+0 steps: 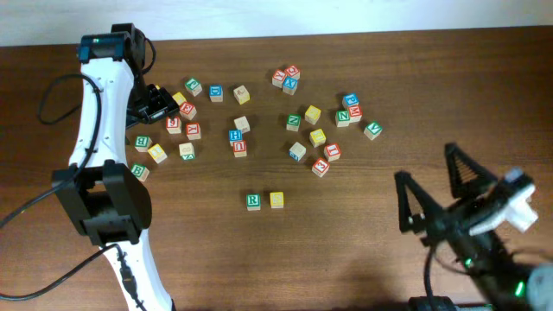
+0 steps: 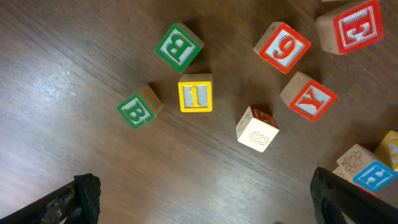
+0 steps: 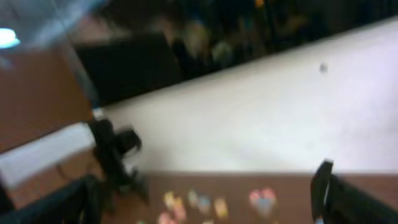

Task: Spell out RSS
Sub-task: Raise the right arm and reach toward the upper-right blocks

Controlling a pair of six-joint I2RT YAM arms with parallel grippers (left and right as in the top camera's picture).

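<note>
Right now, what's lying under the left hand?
The open left hand hangs above the table. Below it lie a green B cube, another green B cube, a yellow 1 cube, a pale 8 cube. Their undersides are hidden.

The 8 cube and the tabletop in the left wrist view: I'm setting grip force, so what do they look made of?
The 8 cube looks like pale unpainted wood: matte face with an outlined figure, tan sides. The tabletop looks like dark wood or wood-print laminate: grain streaks and a slight sheen; which one is unclear.
</note>
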